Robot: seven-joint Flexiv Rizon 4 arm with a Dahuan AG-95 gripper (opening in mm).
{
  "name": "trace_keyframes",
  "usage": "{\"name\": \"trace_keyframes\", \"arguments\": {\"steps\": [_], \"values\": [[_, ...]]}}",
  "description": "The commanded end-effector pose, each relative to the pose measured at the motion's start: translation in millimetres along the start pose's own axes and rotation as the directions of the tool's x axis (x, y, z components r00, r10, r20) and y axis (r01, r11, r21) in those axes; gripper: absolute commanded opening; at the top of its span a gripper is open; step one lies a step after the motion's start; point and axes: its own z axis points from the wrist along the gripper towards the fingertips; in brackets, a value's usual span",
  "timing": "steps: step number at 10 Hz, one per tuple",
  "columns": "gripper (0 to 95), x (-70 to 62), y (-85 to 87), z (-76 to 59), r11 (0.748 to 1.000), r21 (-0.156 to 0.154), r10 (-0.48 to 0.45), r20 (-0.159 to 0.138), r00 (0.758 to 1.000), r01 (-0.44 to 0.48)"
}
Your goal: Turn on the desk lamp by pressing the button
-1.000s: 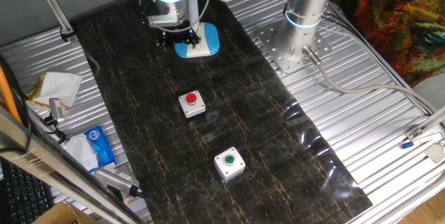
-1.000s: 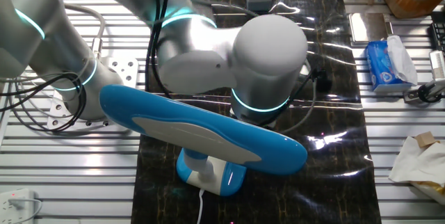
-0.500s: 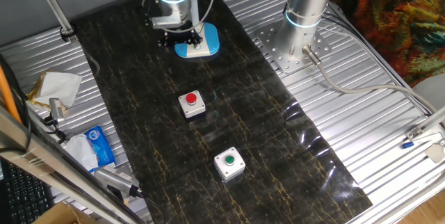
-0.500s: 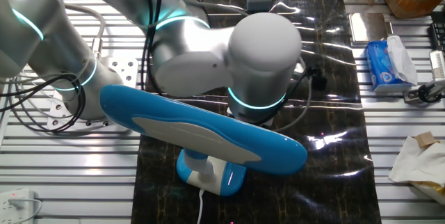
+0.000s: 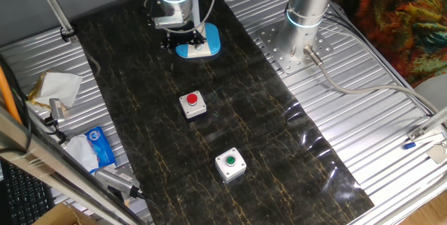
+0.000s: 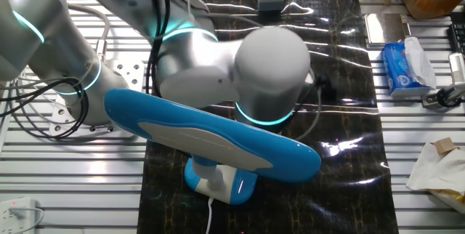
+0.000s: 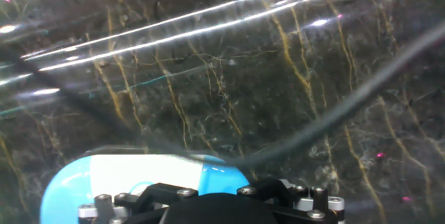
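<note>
The desk lamp's light-blue and white base [image 5: 202, 44] stands at the far end of the dark mat. My gripper [image 5: 184, 40] is low over the base's left part, its black body covering that side. In the other fixed view the lamp's long blue-and-white head [image 6: 211, 136] fills the foreground above the base [image 6: 221, 181], and my arm's wrist behind it hides the gripper. In the hand view the base [image 7: 132, 177] lies at the bottom edge, just past the gripper's black body [image 7: 208, 206]. The button is hidden, and no view shows the fingertips.
A grey box with a red dome button [image 5: 193, 103] sits mid-mat, and one with a green dome button [image 5: 230, 163] sits nearer. A dark cable [image 7: 361, 95] crosses the hand view. Tissue packs and clutter [image 5: 98, 148] lie left of the mat. The arm's base plate [image 5: 293, 47] is to the right.
My hand has shifted slightly across the lamp base and sits lower over it. The lamp and both button boxes have not moved.
</note>
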Motion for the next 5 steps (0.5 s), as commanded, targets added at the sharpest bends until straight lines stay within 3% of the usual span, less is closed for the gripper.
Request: {"name": "trace_keyframes", "arguments": {"steps": [1,2,5], "values": [[95.0,-1.1,-1.7,2.2,1.000,0.009,-0.021,0.048,0.999,0.020],[95.0,-1.1,-2.0,-0.7,0.997,0.044,-0.061,-0.031,0.998,0.062],[95.0,-0.7,-2.0,-5.4,0.996,0.060,-0.065,-0.034,0.997,0.067]]}}
